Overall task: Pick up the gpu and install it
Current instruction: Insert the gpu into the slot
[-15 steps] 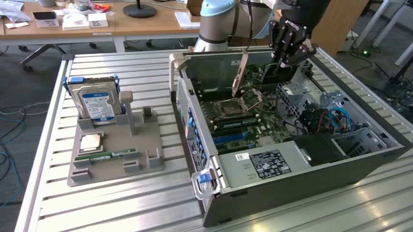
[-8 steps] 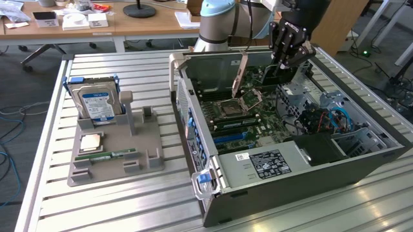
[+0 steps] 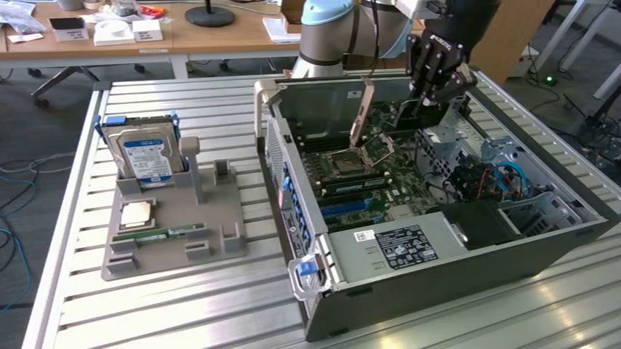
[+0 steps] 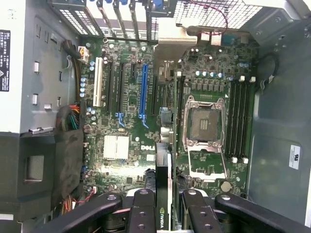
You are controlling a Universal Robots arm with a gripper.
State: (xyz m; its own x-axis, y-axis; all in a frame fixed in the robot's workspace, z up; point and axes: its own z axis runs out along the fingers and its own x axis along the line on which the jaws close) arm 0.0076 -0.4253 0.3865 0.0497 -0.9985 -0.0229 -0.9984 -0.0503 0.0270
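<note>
My gripper (image 3: 433,93) hangs over the far part of the open computer case (image 3: 543,247), shut on the gpu (image 3: 424,114), a thin dark card held on edge above the motherboard (image 3: 374,178). In the wrist view the gpu (image 4: 164,194) runs edge-on between my two fingers (image 4: 143,213), with a green logo label on its edge and its pale bracket (image 4: 171,41) at the far end. The card hovers beside the long blue slot (image 4: 142,92), between it and the open CPU socket (image 4: 204,124), and is clear of the board.
On the exterior view's left a grey holder (image 3: 173,233) carries a hard drive in a blue frame (image 3: 145,153), a CPU (image 3: 134,213) and a green memory stick (image 3: 160,234). Cables (image 3: 485,182) and a drive cage (image 3: 543,211) crowd the case's right side.
</note>
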